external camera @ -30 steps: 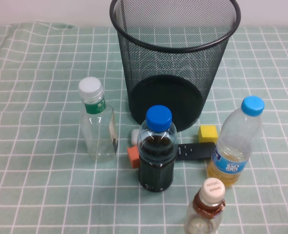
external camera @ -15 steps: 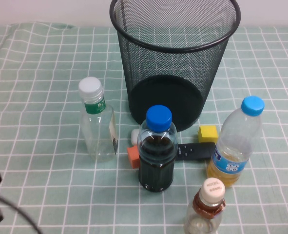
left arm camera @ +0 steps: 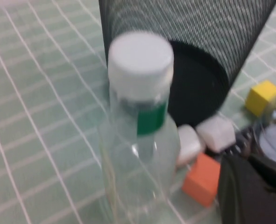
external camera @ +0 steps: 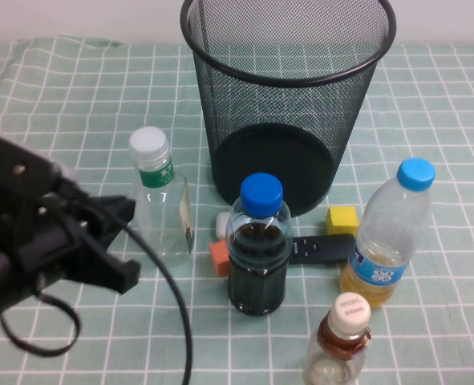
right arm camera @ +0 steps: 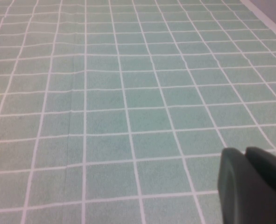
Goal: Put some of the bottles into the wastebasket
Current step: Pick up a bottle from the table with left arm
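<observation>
Green checked cloth (external camera: 76, 88) under wastebasket (external camera: 289, 104). Left gripper (external camera: 124, 245) spread wide, empty, just beside white-capped bottle (external camera: 161, 200), apart. Right gripper (right arm camera: 252, 186): cannot tell how far open.

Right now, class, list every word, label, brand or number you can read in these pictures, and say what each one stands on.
No text can be read.
White-capped bottle, green neck label: white marks, blurred.
Yellow-liquid bottle, blue label: print too small.
Cream-capped bottle, cap top: faint marks, unreadable.
Dark-liquid bottle, wastebasket: none.
Left gripper, jaws open beside the white-capped bottle: none.
Right gripper, low over the cloth: none.
</observation>
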Tool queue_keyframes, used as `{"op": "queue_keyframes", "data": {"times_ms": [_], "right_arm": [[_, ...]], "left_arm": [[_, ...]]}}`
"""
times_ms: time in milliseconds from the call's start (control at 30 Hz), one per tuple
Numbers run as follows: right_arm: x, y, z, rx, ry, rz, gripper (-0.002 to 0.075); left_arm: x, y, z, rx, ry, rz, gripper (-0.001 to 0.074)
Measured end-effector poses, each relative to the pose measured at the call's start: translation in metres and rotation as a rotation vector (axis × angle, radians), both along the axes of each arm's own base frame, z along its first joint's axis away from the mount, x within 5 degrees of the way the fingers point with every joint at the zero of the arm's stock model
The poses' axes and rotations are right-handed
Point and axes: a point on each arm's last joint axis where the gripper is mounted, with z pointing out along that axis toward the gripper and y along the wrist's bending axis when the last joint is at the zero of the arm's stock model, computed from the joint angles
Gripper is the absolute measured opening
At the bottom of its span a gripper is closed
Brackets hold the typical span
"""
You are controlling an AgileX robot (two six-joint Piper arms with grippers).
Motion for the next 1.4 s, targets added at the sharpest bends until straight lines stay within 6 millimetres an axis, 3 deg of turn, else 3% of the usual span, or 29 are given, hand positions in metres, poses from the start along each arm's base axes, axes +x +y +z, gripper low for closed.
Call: {"op": "queue_keyframes", "data": {"times_ms": [200,367,433,533,667,767,1000,1200,1400], "right_arm": [[0.0,0.0,0.0,0.0,0.0,0.0,-0.0007],[0.0,0.0,0.0,0.0,0.0,0.0,-0.0007],[0.0,0.0,0.0,0.0,0.0,0.0,-0.0007],[0.0,0.0,0.0,0.0,0.0,0.0,-0.0007],[0.0,0.0,0.0,0.0,0.0,0.0,-0.0007],[0.0,0.0,0.0,0.0,0.0,0.0,-0.0007],[0.0,0.0,0.0,0.0,0.0,0.0,-0.0007],[0.0,0.0,0.0,0.0,0.0,0.0,-0.0007],[0.0,0.0,0.0,0.0,0.0,0.0,-0.0007]], "left_arm": [[0.008,-0.011,-0.003,-0.019,-0.201,0.057,-0.0001],[-0.008,-0.011,-0.027,-0.051,-0.4,0.061,0.0006],[-0.012,-0.011,-0.036,-0.077,-0.415,0.049,0.005],[-0.011,-0.014,-0.044,-0.122,-0.397,0.057,0.0218],[-0.004,-0.015,-0.046,-0.174,-0.434,0.106,0.0525],[0.007,-0.018,-0.047,-0.199,-0.426,0.17,0.0605],[0.039,-0.045,-0.046,-0.186,-0.418,0.174,0.0636],[0.063,-0.05,-0.046,-0.177,-0.423,0.219,0.0638],[0.075,-0.054,-0.053,-0.155,-0.402,0.23,0.0638]]}}
